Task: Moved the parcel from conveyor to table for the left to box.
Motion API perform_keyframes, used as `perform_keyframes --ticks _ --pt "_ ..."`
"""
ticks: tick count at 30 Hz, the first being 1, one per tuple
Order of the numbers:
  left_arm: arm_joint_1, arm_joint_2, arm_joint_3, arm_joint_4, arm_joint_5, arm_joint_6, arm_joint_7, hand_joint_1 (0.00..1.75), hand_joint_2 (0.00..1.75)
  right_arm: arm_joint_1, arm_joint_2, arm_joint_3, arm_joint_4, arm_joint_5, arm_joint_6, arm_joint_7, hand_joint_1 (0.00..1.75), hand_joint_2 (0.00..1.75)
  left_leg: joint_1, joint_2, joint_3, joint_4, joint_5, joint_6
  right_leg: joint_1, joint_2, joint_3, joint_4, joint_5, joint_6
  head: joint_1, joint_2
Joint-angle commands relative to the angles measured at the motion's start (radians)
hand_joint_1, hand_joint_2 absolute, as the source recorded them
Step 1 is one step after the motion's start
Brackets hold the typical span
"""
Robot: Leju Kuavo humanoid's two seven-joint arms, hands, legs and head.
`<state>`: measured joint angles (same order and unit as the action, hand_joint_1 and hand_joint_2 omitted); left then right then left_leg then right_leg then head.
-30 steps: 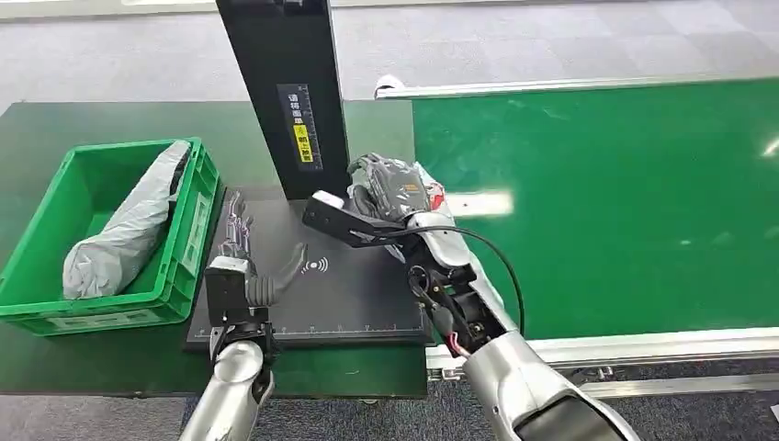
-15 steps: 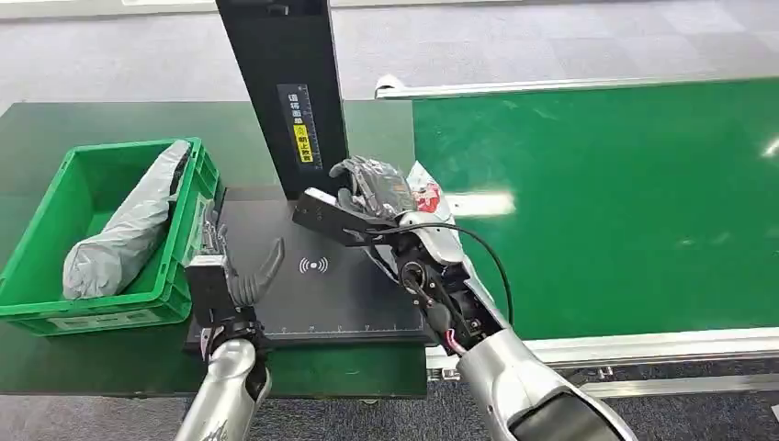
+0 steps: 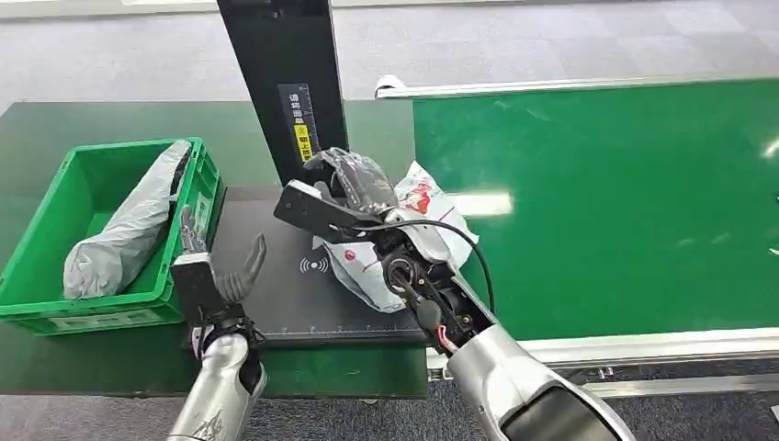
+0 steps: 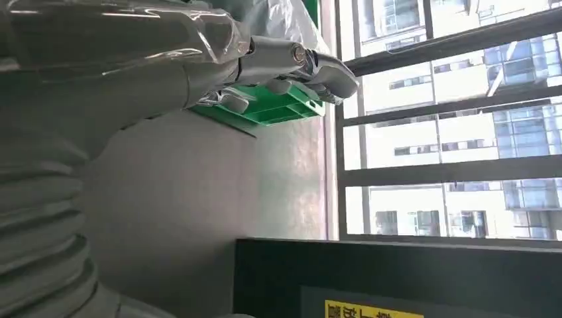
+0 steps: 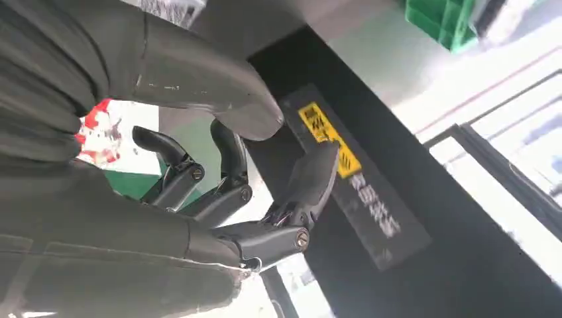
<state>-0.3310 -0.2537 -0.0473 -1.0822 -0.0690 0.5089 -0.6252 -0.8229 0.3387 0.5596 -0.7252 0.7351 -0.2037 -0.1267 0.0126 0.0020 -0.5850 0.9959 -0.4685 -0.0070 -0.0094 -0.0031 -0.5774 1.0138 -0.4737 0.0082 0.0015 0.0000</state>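
The parcel (image 3: 367,268), a white bag with red print, lies partly on the black scanner pad (image 3: 276,303), spread under my right wrist. Its other end (image 3: 424,196) reaches toward the green conveyor (image 3: 625,202). My right hand (image 3: 352,181) hovers over the parcel's far edge, close to the black post (image 3: 285,83). In the right wrist view its fingers (image 5: 232,165) curl loosely apart from the thumb with nothing between them, and the parcel (image 5: 99,132) shows behind the palm. My left hand (image 3: 216,271) is raised open beside the green crate (image 3: 188,220); its fingers (image 4: 291,56) are spread.
The green crate on the left holds a grey bagged parcel (image 3: 124,234). The tall black post with a yellow label (image 3: 301,133) stands at the pad's far edge. The conveyor's metal rim (image 3: 643,344) runs along the near right.
My right hand moved left along the post. Much more of the parcel now shows, draped on the pad under the wrist. My left hand drew back toward the crate.
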Motion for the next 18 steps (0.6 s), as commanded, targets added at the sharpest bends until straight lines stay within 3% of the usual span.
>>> perform_keyframes --ticks 1,7,12,18 --pt "-0.005 0.027 -0.021 0.012 -0.018 -0.091 0.012 0.00 1.75 0.108 -0.199 -0.098 -0.382 -0.017 0.022 0.025 0.00 1.75 0.000 -0.004 0.001 -0.001 0.001 0.001 0.000 -0.003 0.002 -0.002 0.000 0.000 0.000 0.000" --pt "0.083 0.029 -0.154 -0.157 -0.144 -0.240 0.088 0.00 1.75 0.432 -0.307 -0.261 -0.654 -0.088 -0.015 -0.082 0.00 1.75 0.001 -0.011 0.004 -0.004 0.001 0.001 0.001 -0.010 0.008 -0.007 -0.001 0.000 -0.001 0.000" --pt "0.079 0.034 -0.149 -0.150 -0.143 -0.244 0.087 0.00 1.75 0.409 -0.292 -0.249 -0.642 -0.083 -0.012 -0.077 0.00 1.75 -0.001 -0.001 -0.001 0.000 -0.002 0.001 -0.001 -0.001 0.001 -0.002 0.000 0.000 0.000 0.000" --pt "0.078 0.035 -0.149 -0.147 -0.143 -0.245 0.087 0.00 1.75 0.405 -0.290 -0.248 -0.640 -0.081 -0.012 -0.074 0.00 1.75 0.000 -0.001 0.000 -0.001 -0.001 0.001 0.000 -0.001 0.001 -0.002 0.000 0.000 0.000 0.000"
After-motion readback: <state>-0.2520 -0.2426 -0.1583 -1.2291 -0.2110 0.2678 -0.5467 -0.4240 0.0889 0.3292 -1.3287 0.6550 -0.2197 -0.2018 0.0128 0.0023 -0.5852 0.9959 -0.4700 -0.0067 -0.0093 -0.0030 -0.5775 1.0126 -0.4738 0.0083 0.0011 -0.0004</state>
